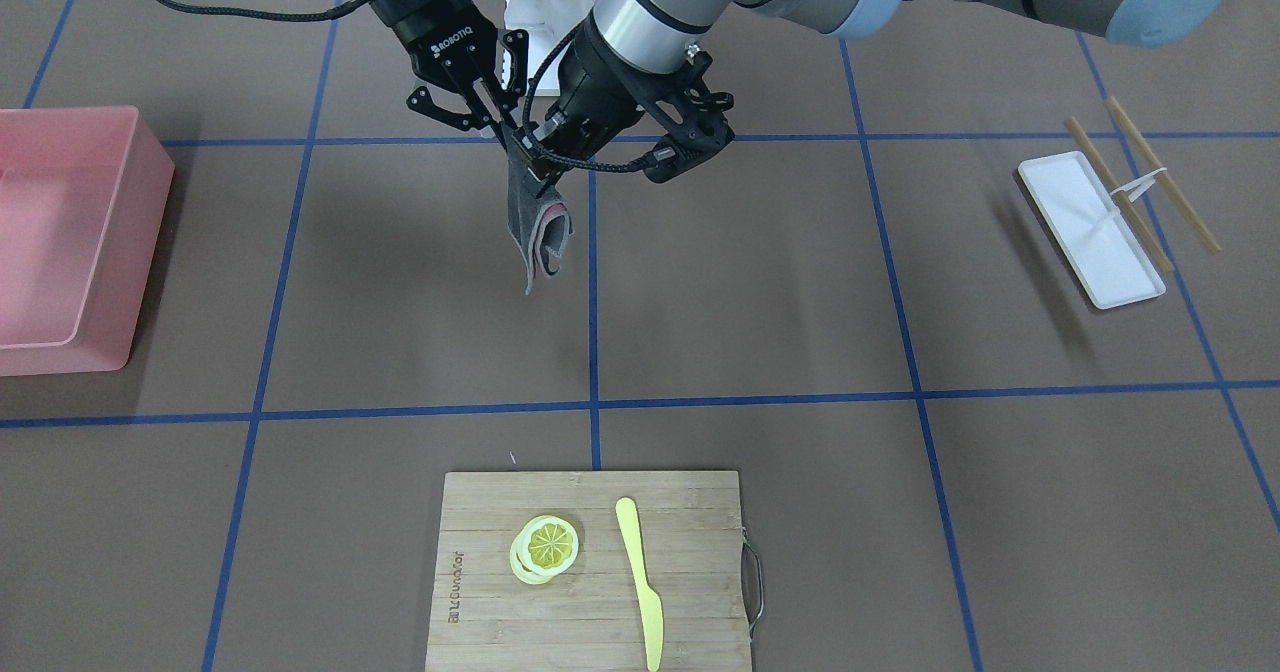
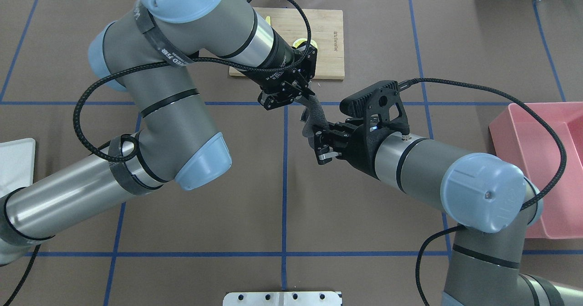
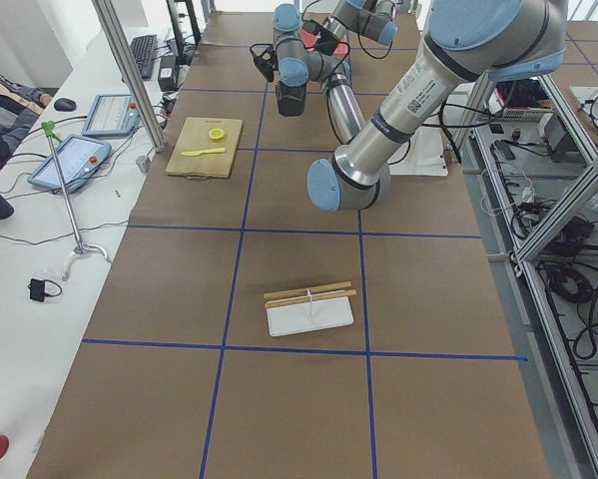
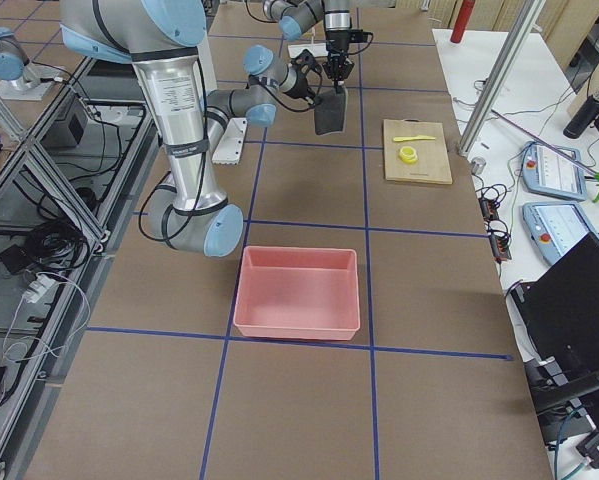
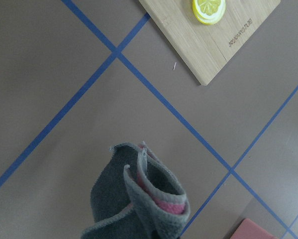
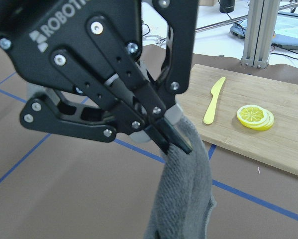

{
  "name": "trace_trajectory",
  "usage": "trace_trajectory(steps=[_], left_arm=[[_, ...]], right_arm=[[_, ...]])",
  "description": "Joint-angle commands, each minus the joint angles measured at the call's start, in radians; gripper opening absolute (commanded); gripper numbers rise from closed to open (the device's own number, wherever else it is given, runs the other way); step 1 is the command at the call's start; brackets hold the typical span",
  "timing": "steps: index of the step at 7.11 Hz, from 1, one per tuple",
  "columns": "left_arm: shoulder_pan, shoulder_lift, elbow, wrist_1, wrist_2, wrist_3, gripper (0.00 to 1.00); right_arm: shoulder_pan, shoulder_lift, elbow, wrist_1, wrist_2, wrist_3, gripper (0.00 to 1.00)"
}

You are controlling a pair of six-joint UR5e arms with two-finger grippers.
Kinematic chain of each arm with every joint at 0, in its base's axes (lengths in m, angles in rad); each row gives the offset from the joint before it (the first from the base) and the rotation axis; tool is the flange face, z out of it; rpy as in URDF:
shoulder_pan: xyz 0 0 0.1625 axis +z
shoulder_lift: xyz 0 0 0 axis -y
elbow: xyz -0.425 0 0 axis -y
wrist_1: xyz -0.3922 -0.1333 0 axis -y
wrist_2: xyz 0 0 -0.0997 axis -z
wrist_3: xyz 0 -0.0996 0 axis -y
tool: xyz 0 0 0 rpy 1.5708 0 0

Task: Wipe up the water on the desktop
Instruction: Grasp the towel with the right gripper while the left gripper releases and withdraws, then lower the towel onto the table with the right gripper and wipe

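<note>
A grey cloth with pink lining (image 1: pixel 535 232) hangs folded above the brown desktop (image 1: pixel 760 282) near the middle blue tape line. My left gripper (image 1: pixel 525 147) points down and is shut on the cloth's top edge; the right wrist view shows this grip (image 6: pixel 181 144). The cloth also shows in the left wrist view (image 5: pixel 139 199) and in the overhead view (image 2: pixel 314 117). My right gripper (image 2: pixel 322 145) lies level beside the hanging cloth, its jaws closing on it. I see no water on the desktop.
A bamboo cutting board (image 1: pixel 500 612) with lemon slices (image 1: pixel 545 544) and a yellow knife (image 1: pixel 640 592) lies on the far side from the robot. A pink bin (image 1: pixel 60 242) stands on the robot's right. A white tray (image 1: pixel 1085 227) with chopsticks (image 1: pixel 1165 177) lies on its left.
</note>
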Motion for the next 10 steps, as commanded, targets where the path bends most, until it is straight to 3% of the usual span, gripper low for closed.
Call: trace_trajectory(steps=[1,3,4,6,7,9,10], left_arm=[[0.0,0.002,0.0,-0.006,0.0,0.005,0.0],[-0.001,0.017,0.001,-0.054,0.003,0.015,0.84],[-0.014,0.021,-0.003,-0.054,0.003,0.015,0.97],[-0.087,0.204,-0.143,-0.055,-0.009,0.02,0.97],[-0.133,0.298,-0.219,-0.055,-0.023,0.078,0.97],[-0.237,0.411,-0.244,-0.052,-0.145,0.22,0.97],[-0.273,0.434,-0.244,-0.052,-0.164,0.247,0.97]], right_arm=[[0.0,0.0,0.003,0.0,0.004,0.0,0.0],[0.001,-0.021,0.043,-0.001,0.002,0.005,0.0],[0.003,-0.067,0.075,-0.003,0.008,0.07,0.0],[0.003,-0.197,0.102,-0.016,0.045,0.339,0.0],[-0.035,-0.236,0.093,-0.079,0.051,0.432,0.0],[-0.161,-0.199,0.08,-0.308,0.053,0.565,0.0],[-0.168,-0.21,0.057,-0.349,0.064,0.587,0.0]])
